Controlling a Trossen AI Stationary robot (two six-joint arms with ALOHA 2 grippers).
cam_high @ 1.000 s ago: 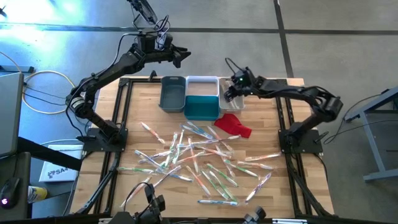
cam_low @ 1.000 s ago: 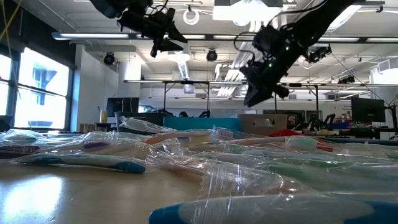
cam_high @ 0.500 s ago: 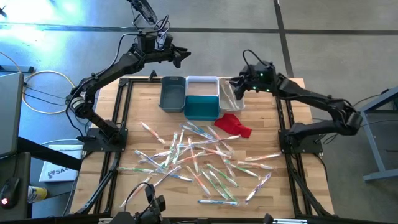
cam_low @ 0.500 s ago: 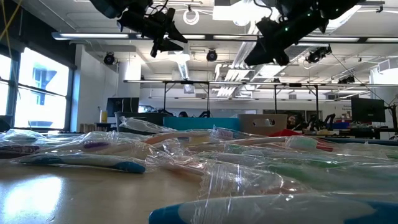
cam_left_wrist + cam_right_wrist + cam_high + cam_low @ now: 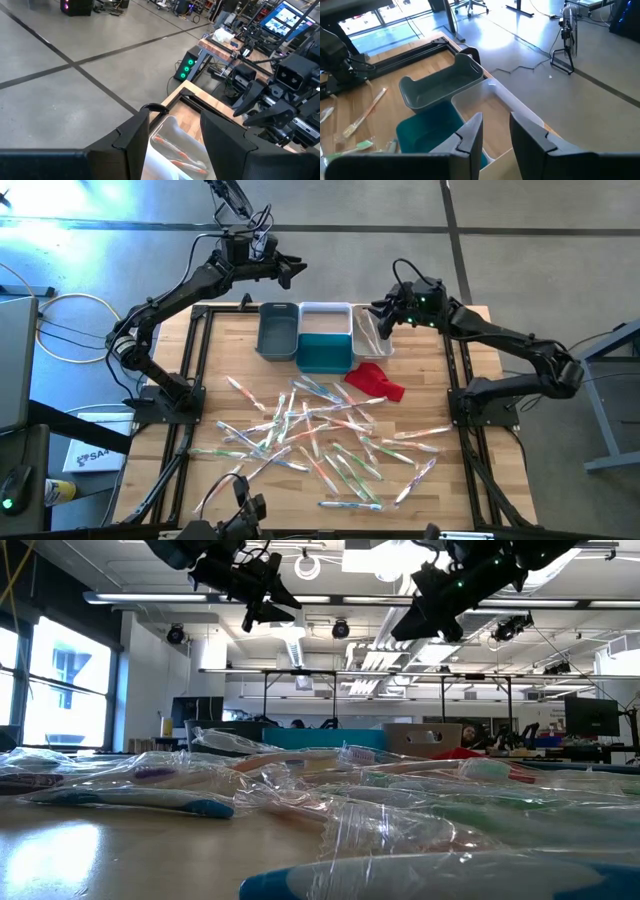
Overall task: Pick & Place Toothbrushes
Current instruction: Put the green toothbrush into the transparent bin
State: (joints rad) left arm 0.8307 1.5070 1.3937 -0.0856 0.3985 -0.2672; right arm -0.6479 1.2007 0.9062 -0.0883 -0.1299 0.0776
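Hovering high above the far edge of the wooden bench (image 5: 420, 385): left gripper (image 5: 296, 272), jaws apart and empty, beyond the grey bin (image 5: 277, 332); right gripper (image 5: 378, 317), jaws parted and empty, over the clear bin (image 5: 371, 340). Lying scattered mid-bench: thin plastic-wrapped toothbrushes (image 5: 320, 435) with green, orange, blue handles; two orange ones (image 5: 175, 152) inside the clear bin.

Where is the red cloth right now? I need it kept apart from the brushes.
In the high view the red cloth lies right of the table's centre, just in front of the clear bin, at the upper right edge of the scattered toothbrushes.
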